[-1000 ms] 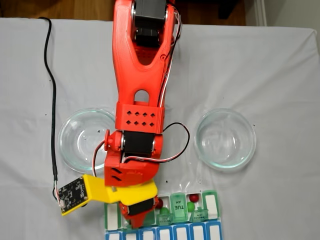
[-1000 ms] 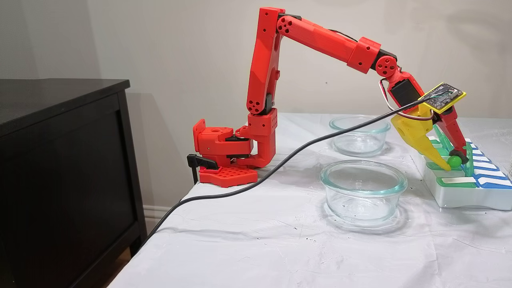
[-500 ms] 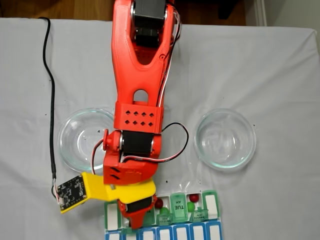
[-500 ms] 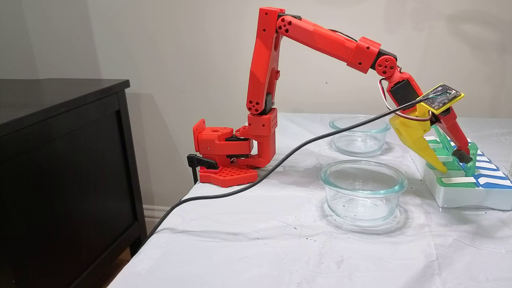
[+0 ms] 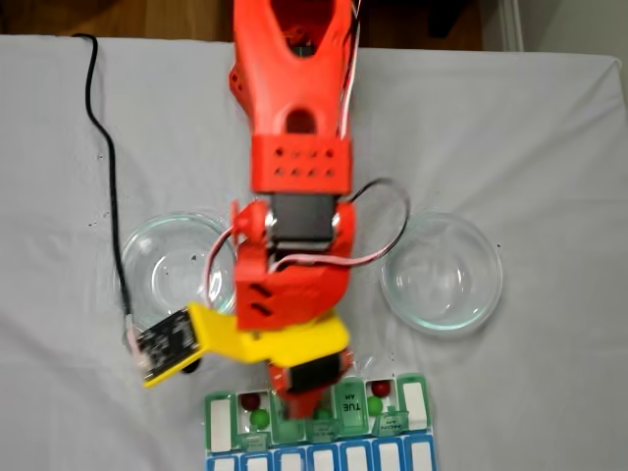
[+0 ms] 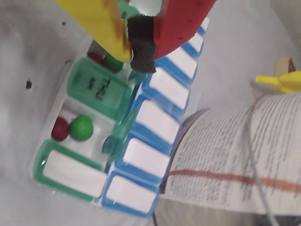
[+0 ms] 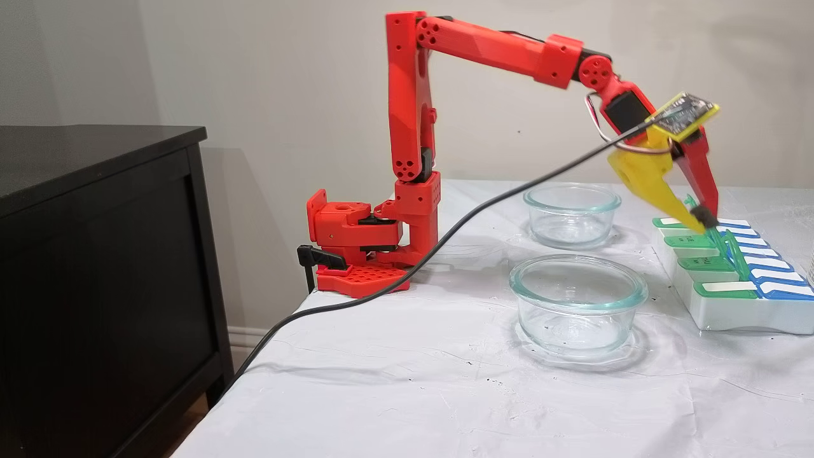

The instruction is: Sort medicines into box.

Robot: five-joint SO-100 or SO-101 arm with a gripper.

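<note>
Overhead fixed view, arm (image 5: 294,285) covering box (image 5: 417,402) cells

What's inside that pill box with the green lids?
The pill box holds small balls in its open cells: a red ball beside a green ball in one, and another pair further along. Cells under shut lids, and those the claw covers, stay hidden.
</note>
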